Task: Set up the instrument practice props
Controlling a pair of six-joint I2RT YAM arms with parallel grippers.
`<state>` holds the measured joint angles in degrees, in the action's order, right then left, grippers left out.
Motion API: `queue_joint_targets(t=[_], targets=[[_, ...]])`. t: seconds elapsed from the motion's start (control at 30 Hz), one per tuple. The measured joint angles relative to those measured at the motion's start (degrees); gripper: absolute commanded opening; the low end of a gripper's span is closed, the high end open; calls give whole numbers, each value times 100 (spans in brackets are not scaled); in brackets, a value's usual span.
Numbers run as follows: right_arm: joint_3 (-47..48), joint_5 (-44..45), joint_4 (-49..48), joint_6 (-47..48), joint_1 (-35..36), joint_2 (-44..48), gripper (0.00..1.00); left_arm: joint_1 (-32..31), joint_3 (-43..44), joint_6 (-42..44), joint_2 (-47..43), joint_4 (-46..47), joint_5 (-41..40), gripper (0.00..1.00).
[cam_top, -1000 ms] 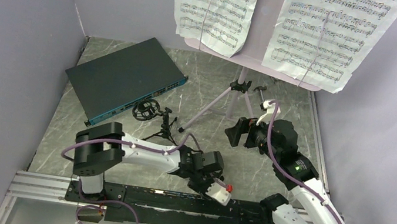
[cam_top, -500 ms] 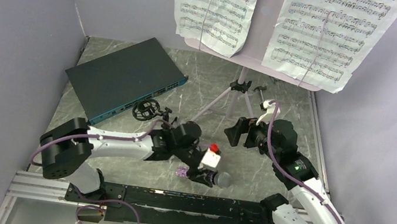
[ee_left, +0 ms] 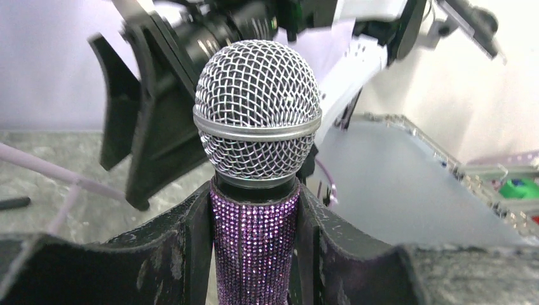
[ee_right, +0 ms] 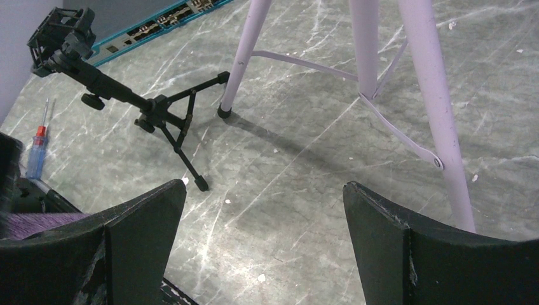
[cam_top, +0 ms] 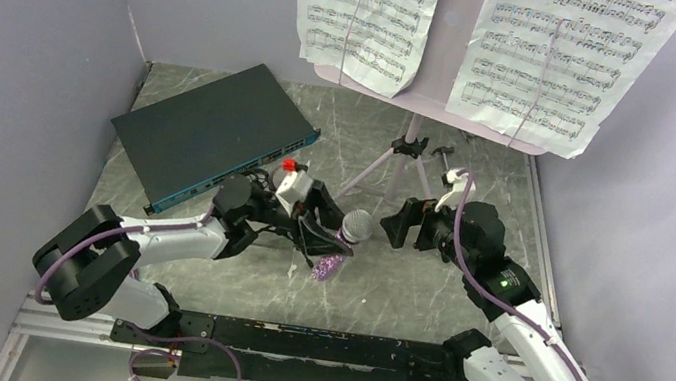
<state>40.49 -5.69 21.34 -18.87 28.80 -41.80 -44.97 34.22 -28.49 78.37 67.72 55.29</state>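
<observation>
Jaws of left gripper (ee_left: 254, 210) clamp microphone (ee_left: 257, 108), handle cut off at wrist-view edge; right gripper (ee_right: 264, 190) jaws wide apart.

We count one pale-lilac music stand (cam_top: 407, 155) and two white sheet-music pages (cam_top: 365, 15), the second page (cam_top: 561, 57) to the right of the first. We also count one purple glitter microphone (ee_left: 255, 241), one small black tripod mic stand (ee_right: 124, 98), one dark flat box (cam_top: 206, 130) and one blue-handled screwdriver (ee_right: 39, 135).
</observation>
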Motion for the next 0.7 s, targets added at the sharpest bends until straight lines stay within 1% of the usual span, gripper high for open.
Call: queue_joint_targets(t=[0.1,0.17,0.23,0.3,0.47,0.57,0.7], targets=[[0,-15,0,-24,0,31,99,236,-2,-555,-52,586,-50,3],[0,-31,0,-28,0,55,99,354,0,-769,-184,673,-127,3],[0,-33,0,-28,0,59,99,435,11,-793,-391,566,-240,3],[2,-33,0,-26,0,59,99,479,28,-691,-695,264,-428,3],[0,-35,0,-26,0,55,99,494,153,37,-1694,-1370,-1316,3],[0,-44,-11,-26,0,28,99,494,181,459,-2260,-2251,-2107,3],[2,-92,-55,-28,0,-79,99,507,181,857,-2741,-2959,-3088,2]])
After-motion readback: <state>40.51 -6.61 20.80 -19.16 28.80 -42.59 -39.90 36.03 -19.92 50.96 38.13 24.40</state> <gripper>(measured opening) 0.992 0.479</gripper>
